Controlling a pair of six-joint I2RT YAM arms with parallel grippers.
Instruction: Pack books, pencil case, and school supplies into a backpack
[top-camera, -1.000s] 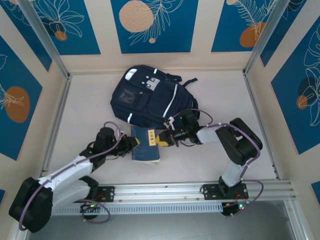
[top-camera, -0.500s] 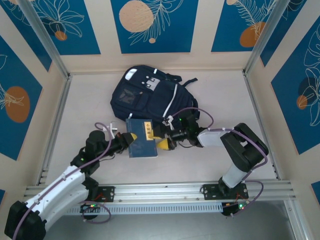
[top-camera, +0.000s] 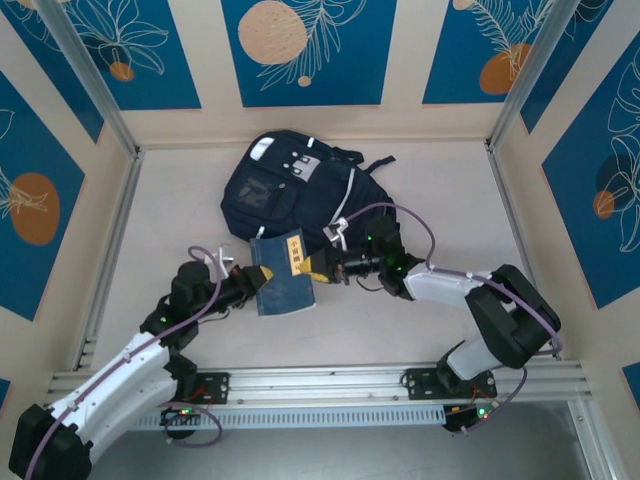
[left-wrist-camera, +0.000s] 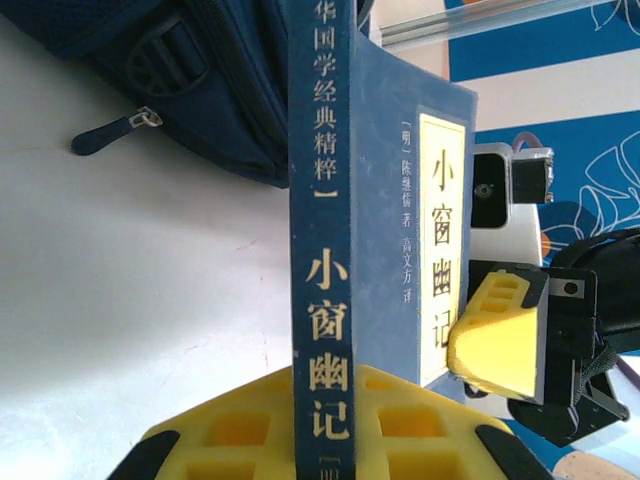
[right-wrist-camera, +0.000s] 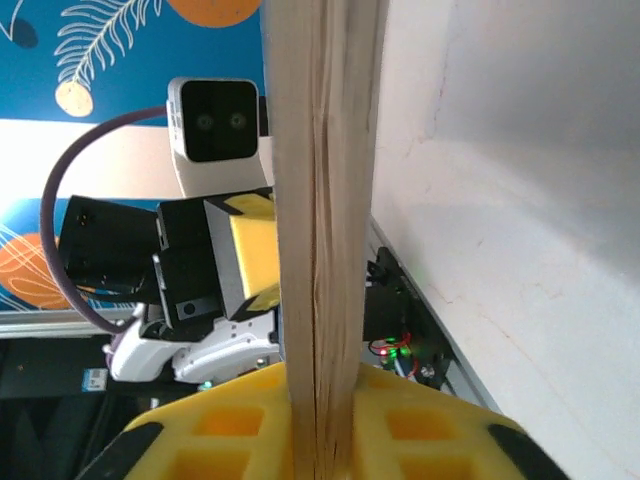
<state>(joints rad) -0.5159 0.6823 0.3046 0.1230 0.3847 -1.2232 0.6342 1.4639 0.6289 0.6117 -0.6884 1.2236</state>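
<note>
The backpack (top-camera: 295, 190) is lying flat toward the back of the table (top-camera: 170, 230), white stripes facing up and straps trailing off to the right. Just in front of it a navy book (top-camera: 280, 288) is being held between the two arms. Its yellow label (top-camera: 295, 253) is showing on the cover, and its far edge is sitting right at the bag's near edge.

The left gripper (top-camera: 257, 283) is reaching in from the left and clamping the book at the spine side. From its wrist camera the spine is running straight up between its yellow fingers (left-wrist-camera: 230, 432), with gold characters printed down it.

The right gripper (top-camera: 318, 268) is reaching in from the opposite side and pinching the book's open edge. From its own camera the pale page block is standing squeezed between its fingers (right-wrist-camera: 210, 430), and the left gripper is facing it from the book's other end. Seen from the left wrist, one yellow finger of the right gripper is lying against the cover beside the label.

Beside the spine, the backpack's dark fabric is bulging, with a zip pull (left-wrist-camera: 112, 135) sticking out over the white table. The book is looking tilted and probably lifted off the table, though I can't be sure from above.
</note>
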